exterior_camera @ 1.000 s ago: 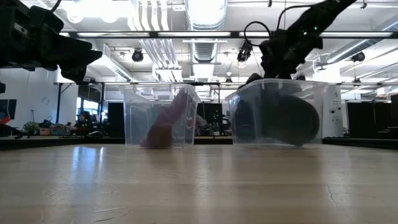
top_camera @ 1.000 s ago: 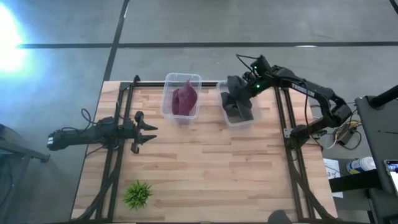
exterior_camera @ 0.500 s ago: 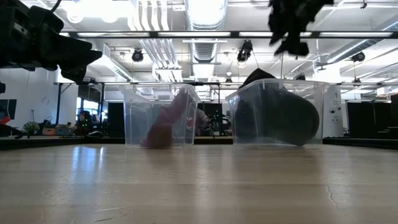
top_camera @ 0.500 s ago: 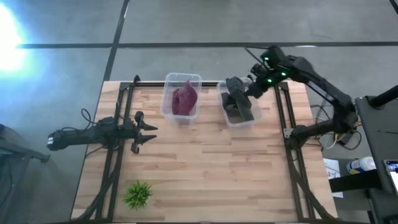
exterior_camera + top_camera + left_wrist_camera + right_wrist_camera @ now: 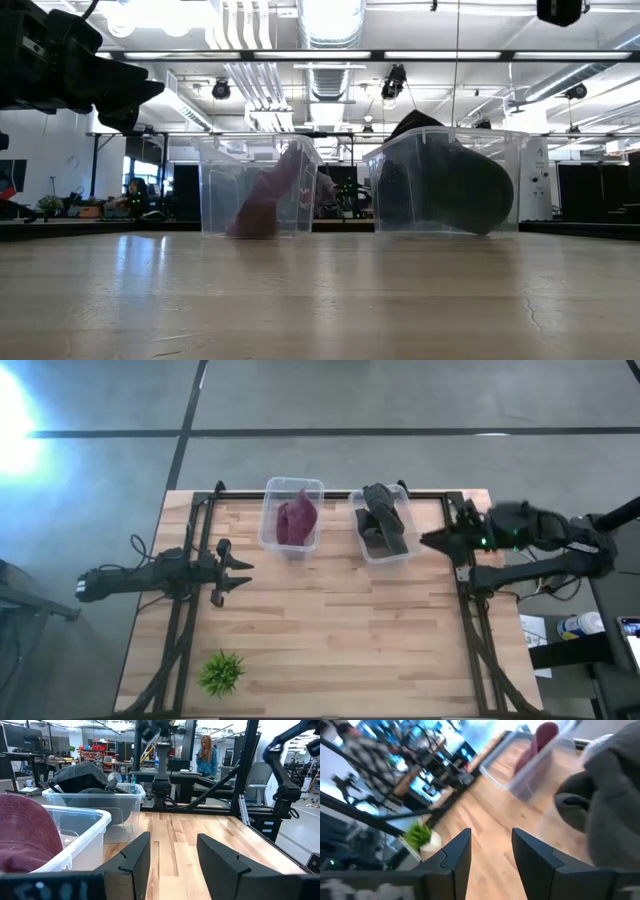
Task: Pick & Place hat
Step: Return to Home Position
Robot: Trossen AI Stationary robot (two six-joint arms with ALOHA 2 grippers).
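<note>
A dark grey hat [image 5: 383, 525] lies crumpled in the right clear bin [image 5: 408, 550], its top poking above the rim [image 5: 415, 122]. A maroon hat [image 5: 297, 520] leans inside the left clear bin [image 5: 268, 538]. My right gripper [image 5: 427, 541] is open and holds nothing. It hovers just past the dark hat's bin, toward the table's right edge; the dark hat [image 5: 612, 785] fills the side of its wrist view. My left gripper [image 5: 238, 572] waits open over the table's left part, facing both bins [image 5: 100, 820].
A small green potted plant [image 5: 222, 672] stands near the table's near-left corner. Black frame rails [image 5: 470, 620] run along the left and right sides of the wooden table. Bare wood [image 5: 340, 630] spreads between the bins and the near edge. People and workstations show beyond the table.
My right gripper has risen from over the dark hat's bin and swung away toward the table's right edge, its arm folding back. The dark hat stays in the bin.
</note>
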